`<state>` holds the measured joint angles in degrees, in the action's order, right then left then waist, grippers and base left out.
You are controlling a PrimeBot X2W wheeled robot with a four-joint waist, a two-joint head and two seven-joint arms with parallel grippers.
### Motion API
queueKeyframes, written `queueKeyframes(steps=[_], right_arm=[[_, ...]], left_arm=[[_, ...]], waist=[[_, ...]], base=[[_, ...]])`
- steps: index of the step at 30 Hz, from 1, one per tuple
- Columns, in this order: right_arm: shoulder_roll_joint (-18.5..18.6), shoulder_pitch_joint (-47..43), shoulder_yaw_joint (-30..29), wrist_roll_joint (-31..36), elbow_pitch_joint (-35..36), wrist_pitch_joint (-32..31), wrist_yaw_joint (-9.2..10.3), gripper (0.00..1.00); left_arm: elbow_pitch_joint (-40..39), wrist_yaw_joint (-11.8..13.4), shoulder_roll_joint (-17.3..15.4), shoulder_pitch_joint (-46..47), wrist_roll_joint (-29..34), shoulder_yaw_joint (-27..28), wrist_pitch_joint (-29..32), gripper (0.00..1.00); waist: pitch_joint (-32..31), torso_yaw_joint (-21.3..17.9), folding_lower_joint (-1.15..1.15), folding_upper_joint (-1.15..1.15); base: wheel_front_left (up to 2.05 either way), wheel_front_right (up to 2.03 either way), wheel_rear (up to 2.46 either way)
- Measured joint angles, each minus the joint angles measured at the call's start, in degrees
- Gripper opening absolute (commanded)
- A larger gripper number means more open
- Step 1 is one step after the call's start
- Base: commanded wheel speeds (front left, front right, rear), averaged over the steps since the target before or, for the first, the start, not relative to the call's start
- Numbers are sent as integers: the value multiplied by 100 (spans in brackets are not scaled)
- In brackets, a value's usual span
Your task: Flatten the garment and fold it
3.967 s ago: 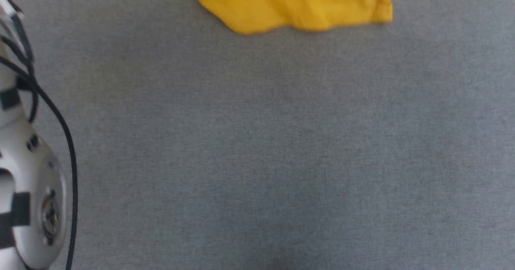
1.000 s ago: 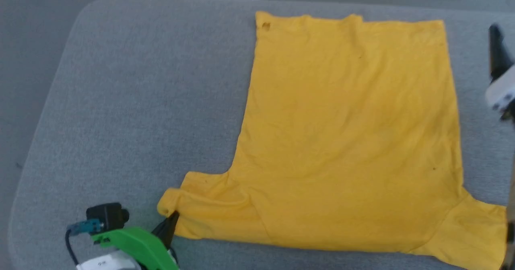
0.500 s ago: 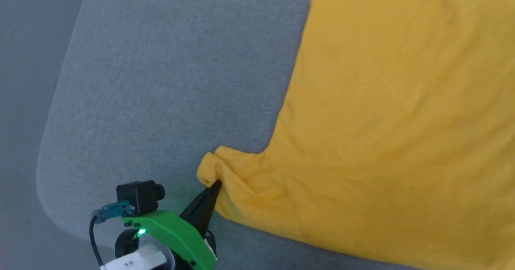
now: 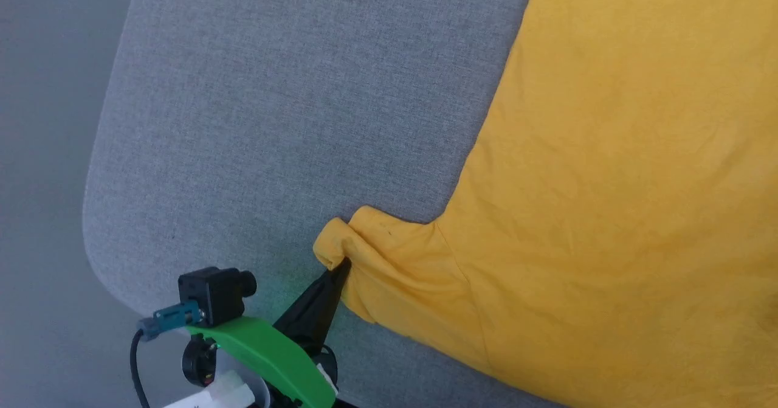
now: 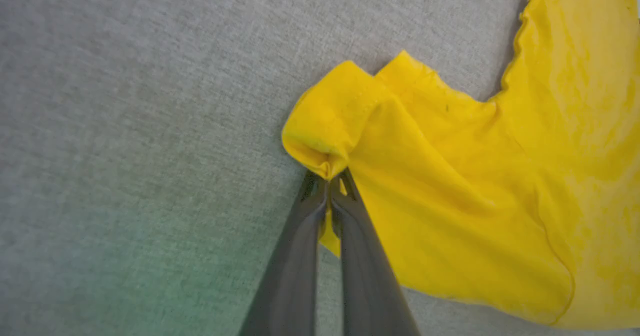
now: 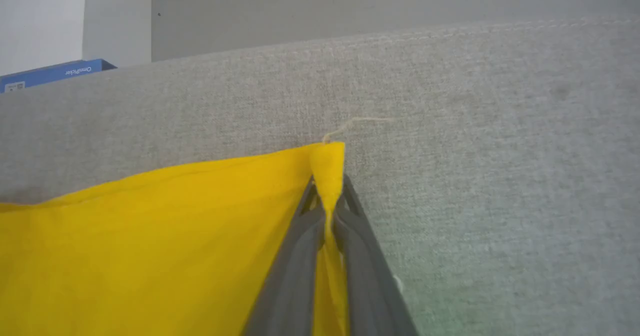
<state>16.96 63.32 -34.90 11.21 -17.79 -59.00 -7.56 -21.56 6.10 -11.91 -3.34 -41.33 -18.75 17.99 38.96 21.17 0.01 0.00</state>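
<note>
Fingers (image 5: 295, 256) of the left gripper (image 5: 328, 181) are pressed together on the rolled sleeve edge of the garment (image 4: 608, 213), which lies spread, plain yellow side up, on the grey cushion (image 4: 273, 122). The right gripper (image 6: 327, 201) pinches a corner of the same cloth tight, near the cushion's edge.

- The right gripper (image 6: 328, 196) now pinches one of the garment's corners.
- The head camera has swung in close on the sleeve (image 4: 401, 268).
</note>
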Motion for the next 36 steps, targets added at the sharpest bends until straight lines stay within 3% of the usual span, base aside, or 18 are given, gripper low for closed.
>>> queueKeyframes(steps=[3, 6, 11, 16, 19, 25, 32, 36], right_arm=[[99, -157, 209, -179, 12, 486, 0, 0], [293, -617, 548, -578, 4, 1455, -1, 0], [594, -1867, 895, -1285, 170, 3285, -1, 0], [515, -3272, 835, -1672, 583, 4234, -1, 0], [264, -4087, 659, -1893, 909, 4185, -1, 0], [-377, -5739, 367, -2261, 1733, 3002, -1, 0], [-1167, -6724, 208, -2336, 2302, 1569, -1, 0], [-1305, -6860, 210, -2330, 2146, 1389, -1, 0]], left_arm=[[31, 0, -1, 17, 2, 10, -1, 0], [88, 0, -4, 30, 16, 22, -19, 0], [240, 48, -51, 27, 35, 93, -46, 0], [280, 191, -189, -150, 35, 194, 60, 0], [245, 293, -285, -319, 35, 259, 134, 0], [119, 474, -445, -614, 36, 352, 308, 0], [58, 576, -511, -670, 41, 378, 414, 0], [68, 582, -513, -671, 41, 367, 423, 0]], waist=[[8, -16, 0, 0], [-68, -51, 0, 0], [-374, -142, 0, 0], [-836, -304, 0, 0], [-1172, -457, -1, 0], [-1827, -866, -2, 0], [-2291, -1455, -2, 0], [-2488, -1699, -1, 0]], base=[[0, 0, 0], [0, 0, 0], [0, 0, 0], [0, 0, 0], [0, 0, 0], [0, 0, 0], [0, 0, 0], [0, 0, 0]])
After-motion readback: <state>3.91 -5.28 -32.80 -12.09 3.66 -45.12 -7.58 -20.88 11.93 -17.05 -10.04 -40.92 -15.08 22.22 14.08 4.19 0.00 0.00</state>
